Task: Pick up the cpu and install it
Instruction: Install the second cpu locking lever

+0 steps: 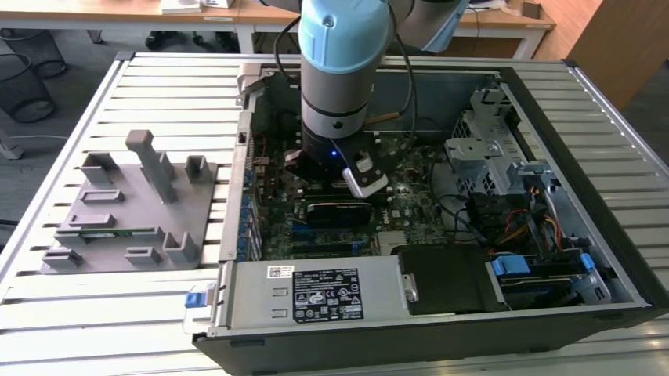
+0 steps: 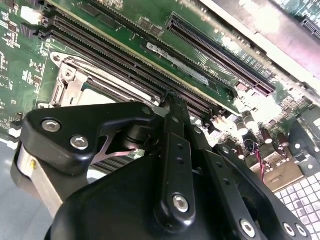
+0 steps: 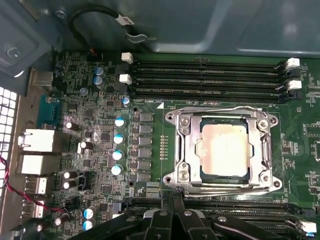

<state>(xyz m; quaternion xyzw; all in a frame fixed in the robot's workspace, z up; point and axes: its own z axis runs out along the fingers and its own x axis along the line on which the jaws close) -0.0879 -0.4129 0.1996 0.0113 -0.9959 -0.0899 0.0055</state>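
Claw low over the motherboard, beside the socket; pinched shut, empty. Cpu lies flat inside the socket frame. Light, stiff, slick metal top, likely fragile underneath; take by opposite edges.

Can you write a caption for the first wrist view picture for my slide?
The cpu sits in the motherboard's metal socket frame, with the robot's tool just beside it.
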